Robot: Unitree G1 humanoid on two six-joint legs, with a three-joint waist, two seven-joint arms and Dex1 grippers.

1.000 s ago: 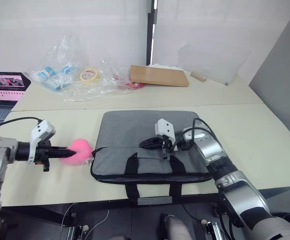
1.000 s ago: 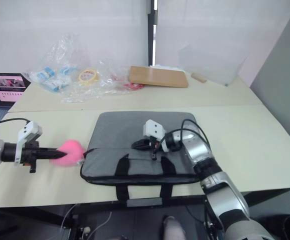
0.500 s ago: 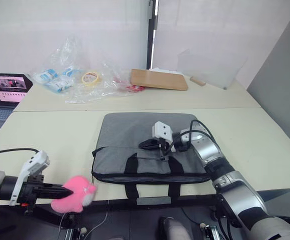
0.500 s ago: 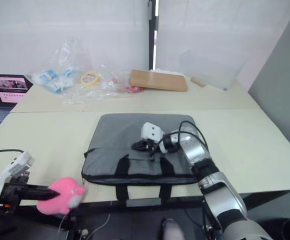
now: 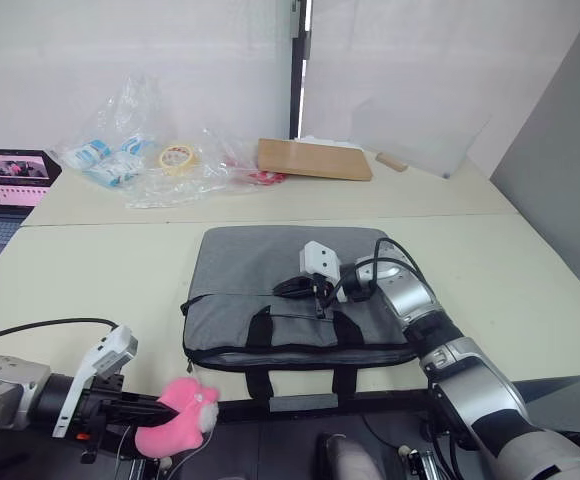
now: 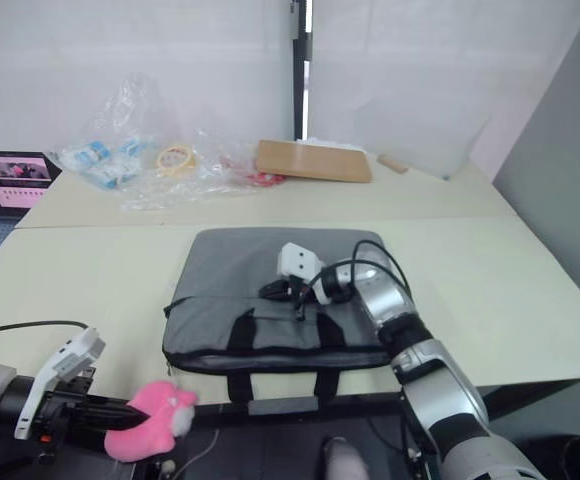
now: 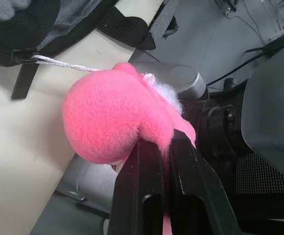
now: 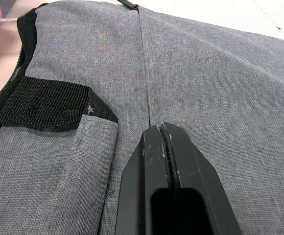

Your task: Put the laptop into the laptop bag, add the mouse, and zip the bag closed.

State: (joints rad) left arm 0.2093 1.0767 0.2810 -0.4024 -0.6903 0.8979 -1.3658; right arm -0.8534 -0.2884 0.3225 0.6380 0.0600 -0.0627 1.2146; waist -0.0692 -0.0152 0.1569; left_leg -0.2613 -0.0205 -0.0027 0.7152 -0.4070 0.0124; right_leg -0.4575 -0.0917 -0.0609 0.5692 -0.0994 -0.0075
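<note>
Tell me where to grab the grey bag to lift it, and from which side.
Probably grip the bag by its black handles, coming from the table's near edge. They lie across the front face and hang past that edge, so a pincer could likely close around a strap there; the flat fabric panel offers nothing to pinch.

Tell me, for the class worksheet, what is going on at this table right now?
The left gripper is shut on a fluffy pink toy, held past the near edge of the table; a white cord runs from the toy to the laptop bag. The right gripper, fingers shut, rests on the grey bag, which lies flat. A small dark laptop sits at the far left.
</note>
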